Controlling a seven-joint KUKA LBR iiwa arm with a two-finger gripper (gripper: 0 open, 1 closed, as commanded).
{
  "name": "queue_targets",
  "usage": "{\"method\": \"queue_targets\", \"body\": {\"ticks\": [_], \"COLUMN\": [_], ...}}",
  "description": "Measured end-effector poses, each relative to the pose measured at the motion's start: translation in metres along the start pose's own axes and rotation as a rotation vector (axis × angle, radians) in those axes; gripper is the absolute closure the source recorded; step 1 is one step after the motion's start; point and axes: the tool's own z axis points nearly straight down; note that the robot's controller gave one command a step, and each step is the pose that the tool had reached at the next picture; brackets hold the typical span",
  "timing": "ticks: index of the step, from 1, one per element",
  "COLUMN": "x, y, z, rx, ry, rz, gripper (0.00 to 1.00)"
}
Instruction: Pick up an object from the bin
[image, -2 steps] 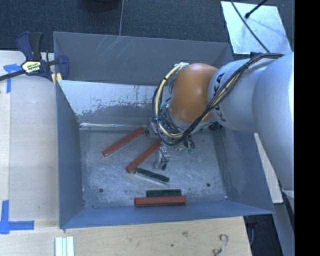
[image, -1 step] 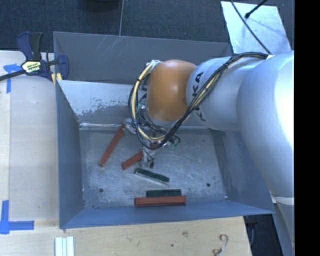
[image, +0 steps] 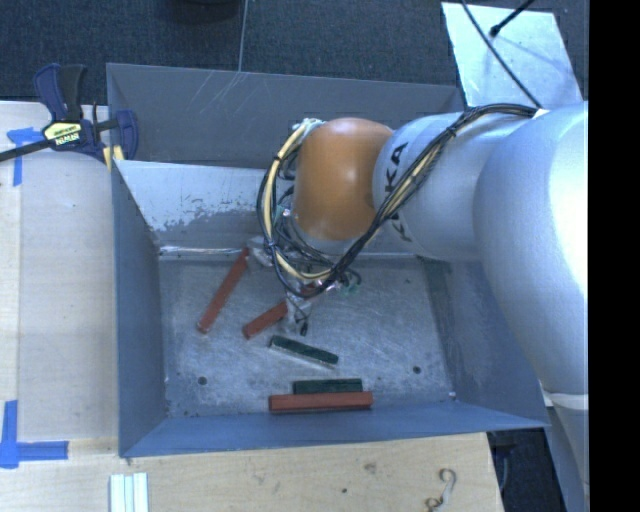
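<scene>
Three reddish sticks (image: 320, 402), two green sticks (image: 326, 386).

The bin (image: 135, 330) is grey-blue metal; its floor is paler grey with whitish scuff marks.

- The long stick (image: 222, 292) at the left is reddish-brown.
- The short piece (image: 264, 322) near it is the same reddish-brown.
- The thin stick (image: 304, 350) at centre is dark green.
- The front bar (image: 320, 402) is reddish-brown.
- The rear bar (image: 327, 386) is dark green.

The arm (image: 500, 190) is silver-grey. Its wrist cover (image: 335, 180) is orange. Its cables (image: 268, 195) are yellow and black.
</scene>
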Motion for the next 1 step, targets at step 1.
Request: {"method": "queue_targets", "body": {"ticks": [1], "x": [0.0190], "y": [-0.0039], "z": [0.0020], "rx": [-0.001], "ry": [0.006], "rz": [-0.103], "gripper": [0.00]}}
